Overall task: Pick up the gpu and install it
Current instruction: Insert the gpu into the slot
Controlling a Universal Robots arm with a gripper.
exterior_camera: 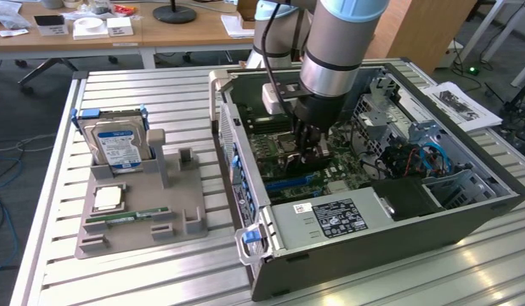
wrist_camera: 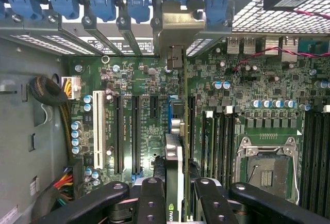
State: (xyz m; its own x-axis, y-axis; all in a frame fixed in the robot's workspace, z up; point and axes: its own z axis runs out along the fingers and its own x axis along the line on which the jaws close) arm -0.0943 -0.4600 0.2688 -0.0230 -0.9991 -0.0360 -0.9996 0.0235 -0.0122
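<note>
Gripper [wrist_camera: 174, 203] jaws part-closed, clamped on gpu [wrist_camera: 174, 157] edge, inside PC case [exterior_camera: 399, 245]

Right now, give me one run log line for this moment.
stage: gpu install | gripper: shut on gpu, inside computer case | gpu: edge-on over motherboard, bracket at rear of case | seated: cannot tell

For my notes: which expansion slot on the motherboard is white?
The long slot nearest the dark cable bundle; its neighbours toward the gpu are black.
</note>
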